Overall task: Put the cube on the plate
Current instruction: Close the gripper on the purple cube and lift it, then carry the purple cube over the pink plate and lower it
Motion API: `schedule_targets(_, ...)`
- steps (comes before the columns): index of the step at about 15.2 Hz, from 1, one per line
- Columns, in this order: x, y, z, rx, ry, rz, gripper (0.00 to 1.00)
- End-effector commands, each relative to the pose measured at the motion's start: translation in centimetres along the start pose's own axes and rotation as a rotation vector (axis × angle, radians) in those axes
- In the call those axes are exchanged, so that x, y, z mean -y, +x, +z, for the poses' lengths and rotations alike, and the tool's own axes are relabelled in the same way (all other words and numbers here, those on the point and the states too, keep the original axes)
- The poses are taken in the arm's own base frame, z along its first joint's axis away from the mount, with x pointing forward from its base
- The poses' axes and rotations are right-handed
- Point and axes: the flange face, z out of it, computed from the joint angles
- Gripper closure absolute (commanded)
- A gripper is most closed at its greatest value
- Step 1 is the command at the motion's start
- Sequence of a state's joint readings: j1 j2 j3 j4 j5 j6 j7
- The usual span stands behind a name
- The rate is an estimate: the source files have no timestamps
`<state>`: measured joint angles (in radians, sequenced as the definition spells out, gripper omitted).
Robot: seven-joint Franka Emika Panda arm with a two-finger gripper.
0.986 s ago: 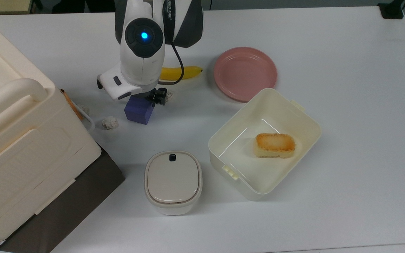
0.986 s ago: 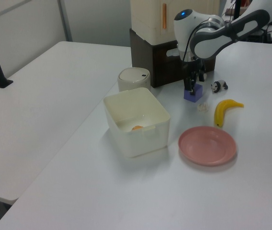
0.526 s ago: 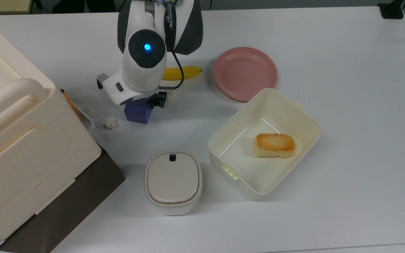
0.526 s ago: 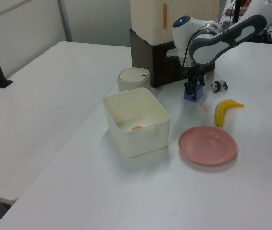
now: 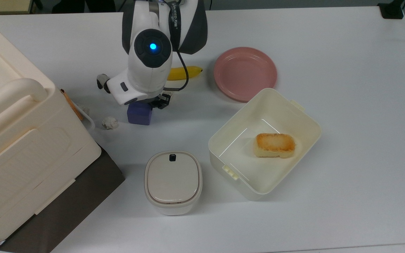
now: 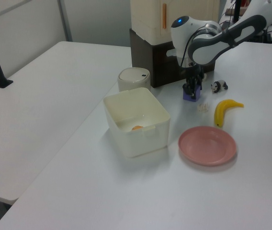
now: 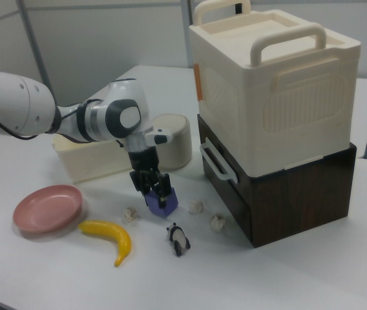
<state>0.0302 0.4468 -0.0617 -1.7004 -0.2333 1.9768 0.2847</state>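
The black two-finger gripper [image 7: 157,194] reaches down onto the small matte blue-purple cube [image 7: 164,203], its fingers apparently closed on the cube's sides, though contact is hard to confirm. The cube sits on the white table [image 5: 346,105], left of centre in the top view. The round pink plate [image 5: 245,73] lies well apart, upper centre-right.

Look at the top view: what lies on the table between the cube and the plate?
Mostly bare table. Between the cube and the plate, the banana lies just off the line, toward the top view's top, and the gripper sits over the cube.
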Motion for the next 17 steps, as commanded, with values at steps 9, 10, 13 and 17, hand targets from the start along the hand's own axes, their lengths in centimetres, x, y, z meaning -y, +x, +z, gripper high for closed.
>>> schedule_targets(9, 13.7, -10.3, -13.2, -0.028, 0.028, -0.132, 0.83)
schedule_targets(10, 15.1, -11.5, -13.4, -0.012, 0.016, -0.134, 0.83)
schedule_targets(13, 19.7, -14.5, -13.0, 0.009, -0.013, -0.144, 0.83)
schedule_targets(17, 23.1, -17.1, -11.9, 0.033, -0.048, -0.183, 0.81)
